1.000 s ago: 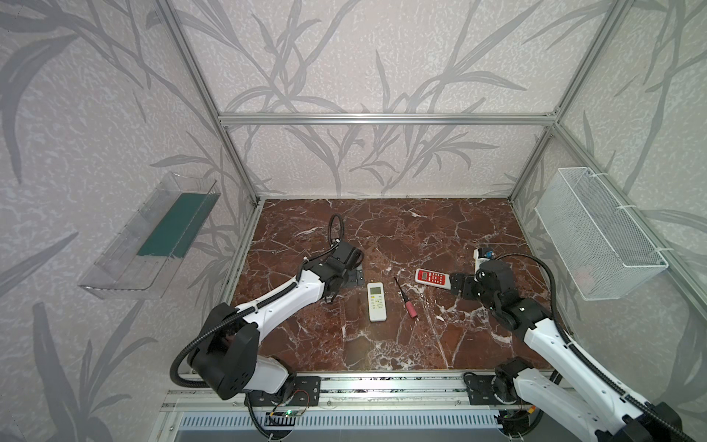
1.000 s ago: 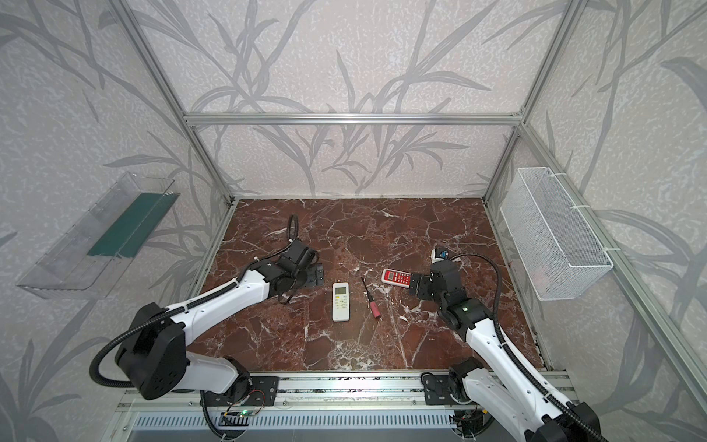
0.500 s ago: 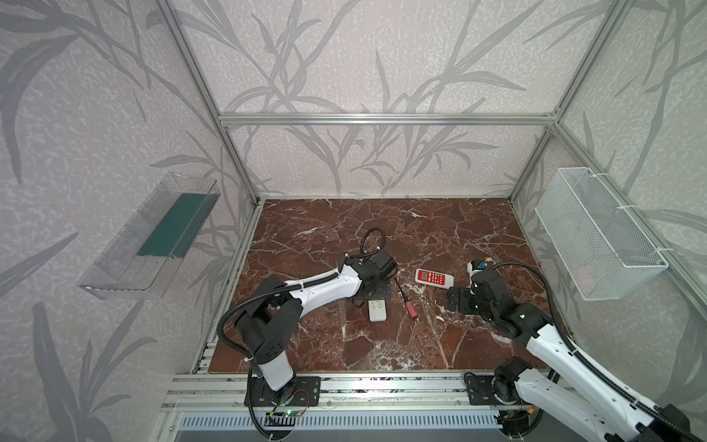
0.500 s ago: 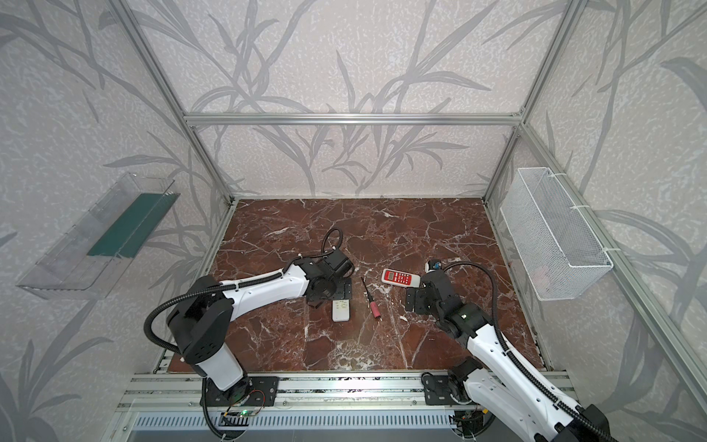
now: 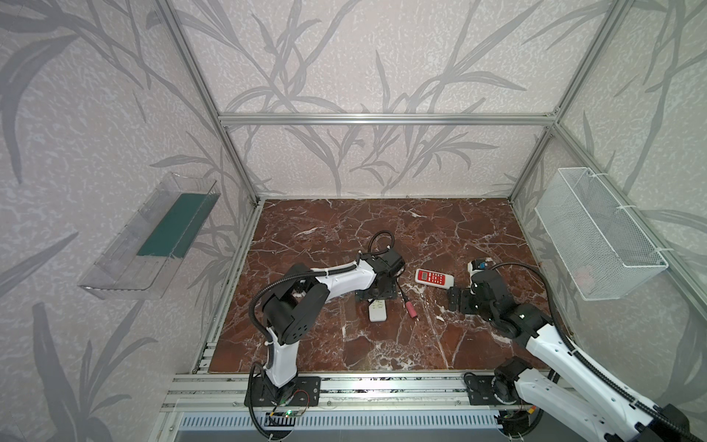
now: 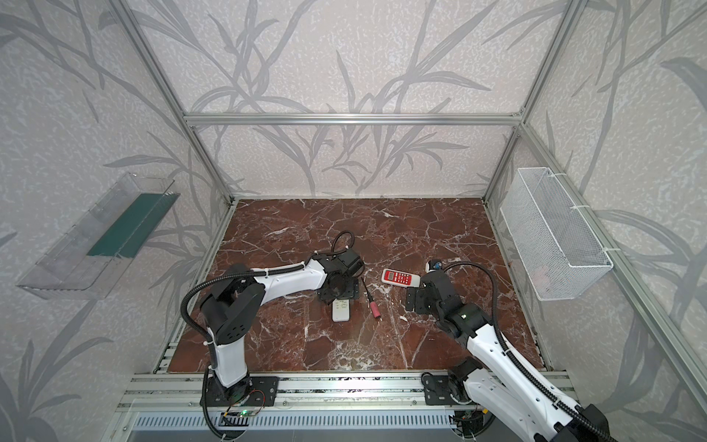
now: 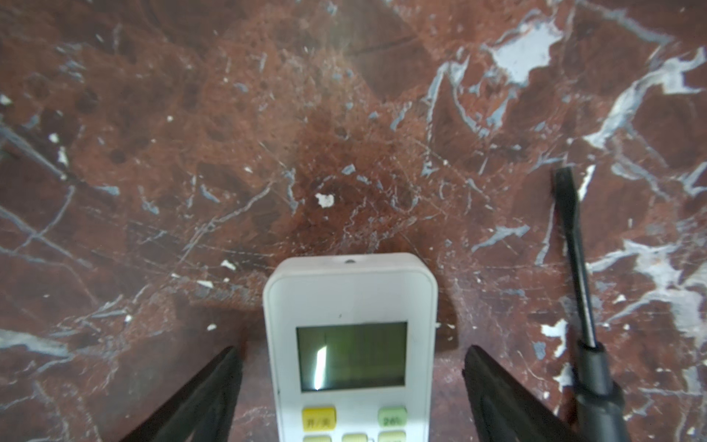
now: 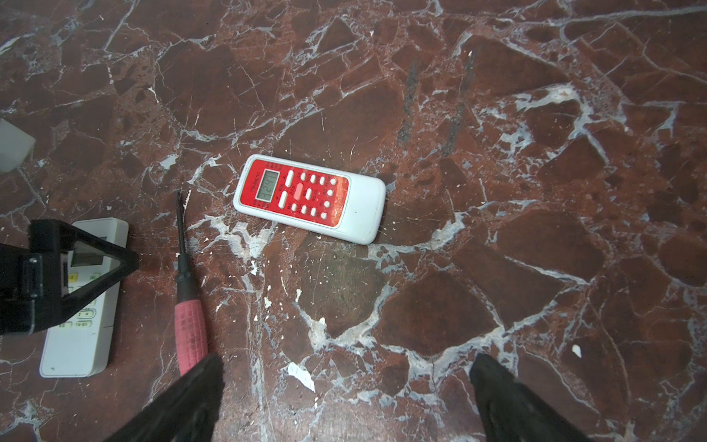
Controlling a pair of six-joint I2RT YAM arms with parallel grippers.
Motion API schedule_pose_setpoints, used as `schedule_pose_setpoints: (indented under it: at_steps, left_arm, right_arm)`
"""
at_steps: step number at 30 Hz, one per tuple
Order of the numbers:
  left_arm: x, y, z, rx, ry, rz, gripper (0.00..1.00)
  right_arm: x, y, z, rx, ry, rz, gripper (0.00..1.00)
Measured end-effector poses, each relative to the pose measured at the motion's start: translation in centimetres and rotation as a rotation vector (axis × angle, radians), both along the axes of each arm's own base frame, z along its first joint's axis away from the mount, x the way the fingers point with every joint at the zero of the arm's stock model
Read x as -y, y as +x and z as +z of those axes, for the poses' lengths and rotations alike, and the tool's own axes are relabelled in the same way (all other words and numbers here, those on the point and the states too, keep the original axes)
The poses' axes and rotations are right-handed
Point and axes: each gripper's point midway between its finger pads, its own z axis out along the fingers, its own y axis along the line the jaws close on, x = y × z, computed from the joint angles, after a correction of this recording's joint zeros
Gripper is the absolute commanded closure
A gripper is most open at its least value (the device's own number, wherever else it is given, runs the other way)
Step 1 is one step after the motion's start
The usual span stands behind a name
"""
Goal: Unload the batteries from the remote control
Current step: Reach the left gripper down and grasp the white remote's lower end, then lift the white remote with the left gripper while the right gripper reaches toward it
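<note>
Two remote controls lie face up on the marble. The white remote control has a green display. My left gripper is open and straddles its display end, with a gap on each side. The red-faced remote control lies just beyond my right gripper. That gripper is open over bare marble. The batteries are out of view.
A screwdriver with a pink-red handle lies between the remotes, close to my left gripper. A clear bin hangs on the left wall and a white wire basket on the right wall.
My left arm has swung right from beside the white remote to over it, and the gripper now straddles its display end. My right gripper has shifted slightly back.
</note>
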Motion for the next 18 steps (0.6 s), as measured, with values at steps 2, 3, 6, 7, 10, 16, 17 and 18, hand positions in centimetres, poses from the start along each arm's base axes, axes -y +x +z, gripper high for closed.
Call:
schedule_pose_setpoints:
  at_steps: [2,3,6,7,10,16,17,18]
  left_arm:
    - [0.0,0.0,0.0,-0.002,0.003,0.002,0.29]
    - [0.0,0.0,0.0,-0.003,0.001,0.003,0.33]
    - [0.1,-0.1,0.0,-0.005,-0.002,0.002,0.47]
    - [0.1,-0.1,0.0,-0.003,-0.003,0.002,0.53]
    - [0.3,0.0,0.1,0.003,-0.007,-0.003,0.68]
    - [0.2,0.2,0.4,0.032,-0.025,-0.001,0.74]
    - [0.1,0.1,0.6,0.037,-0.025,-0.001,0.74]
    - [-0.1,0.1,0.9,0.048,-0.027,0.000,0.74]
  right_arm:
    - [-0.1,0.1,-0.1,-0.001,-0.001,0.000,0.01]
    - [-0.1,0.2,-0.1,-0.001,-0.001,0.001,0.01]
    - [-0.2,0.3,-0.2,-0.002,-0.003,0.003,0.01]
    - [-0.2,0.3,-0.3,-0.004,-0.005,0.003,0.01]
    - [-0.4,0.5,-0.3,0.000,-0.004,0.008,0.01]
    - [-1.1,1.0,0.1,0.026,0.002,0.042,0.01]
    - [-1.3,1.1,0.1,0.032,0.004,0.053,0.01]
    - [-1.6,1.1,0.1,0.038,0.004,0.068,0.01]
